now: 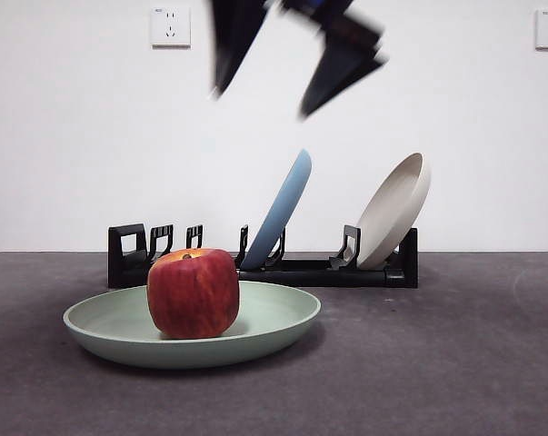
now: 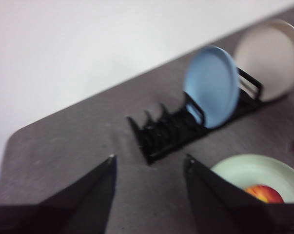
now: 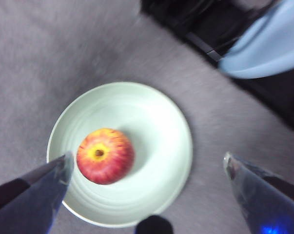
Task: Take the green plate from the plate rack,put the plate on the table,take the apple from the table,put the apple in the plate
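The apple [image 1: 194, 292] stands dark red inside the green plate [image 1: 274, 313], which lies flat on the table [image 1: 437, 363] in front of the plate rack [image 1: 301, 271]. High above them, blurred, my right gripper [image 1: 278, 68] hangs open and holds nothing. Its wrist view looks straight down on the apple [image 3: 105, 156] and the green plate [image 3: 151, 126], with the right gripper [image 3: 147, 161] spread wide. My left gripper [image 2: 149, 158] is open and empty too, off to the side, facing the plate rack [image 2: 166, 131], with the green plate [image 2: 249, 170] and apple [image 2: 264, 193] beside one jaw.
A blue plate [image 1: 281, 211] leans in the rack's middle slots and a beige plate [image 1: 396, 209] at its right end. The rack's left slots hold nothing. A white wall with two outlets [image 1: 170, 25] stands behind.
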You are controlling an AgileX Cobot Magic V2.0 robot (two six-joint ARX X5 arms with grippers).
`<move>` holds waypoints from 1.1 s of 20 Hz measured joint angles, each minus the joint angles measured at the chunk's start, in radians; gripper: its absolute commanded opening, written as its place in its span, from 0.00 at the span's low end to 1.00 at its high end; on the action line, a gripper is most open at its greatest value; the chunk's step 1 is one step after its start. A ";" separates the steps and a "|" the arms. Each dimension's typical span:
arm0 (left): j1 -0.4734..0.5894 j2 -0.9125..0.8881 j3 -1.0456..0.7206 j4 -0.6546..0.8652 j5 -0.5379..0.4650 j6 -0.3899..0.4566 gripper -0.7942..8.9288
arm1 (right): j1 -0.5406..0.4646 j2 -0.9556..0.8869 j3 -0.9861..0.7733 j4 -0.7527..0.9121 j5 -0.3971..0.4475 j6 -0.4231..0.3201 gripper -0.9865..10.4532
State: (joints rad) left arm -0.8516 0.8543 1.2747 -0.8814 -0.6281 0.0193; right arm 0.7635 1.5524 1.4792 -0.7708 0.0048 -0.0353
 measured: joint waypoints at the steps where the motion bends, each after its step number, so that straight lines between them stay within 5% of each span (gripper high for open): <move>1: 0.000 0.016 0.000 0.005 0.019 0.013 0.17 | -0.011 -0.029 0.000 -0.009 0.001 -0.002 0.38; 2: 0.000 0.050 0.000 0.020 0.055 0.034 0.09 | -0.030 -0.083 0.000 -0.029 0.004 -0.006 0.28; 5: 0.000 0.109 0.000 0.068 0.159 0.068 0.07 | -0.078 -0.199 0.000 -0.103 0.003 -0.021 0.08; 14: 0.045 0.133 -0.100 0.280 0.385 0.121 0.07 | -0.198 -0.331 -0.025 -0.264 0.003 -0.056 0.07; 22: 0.159 0.055 -0.501 0.677 0.442 0.056 0.07 | -0.201 -0.618 -0.522 0.204 0.003 -0.018 0.07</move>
State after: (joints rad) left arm -0.6930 0.9089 0.7734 -0.2043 -0.1860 0.0753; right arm 0.5629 0.9348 0.9569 -0.5667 0.0074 -0.0532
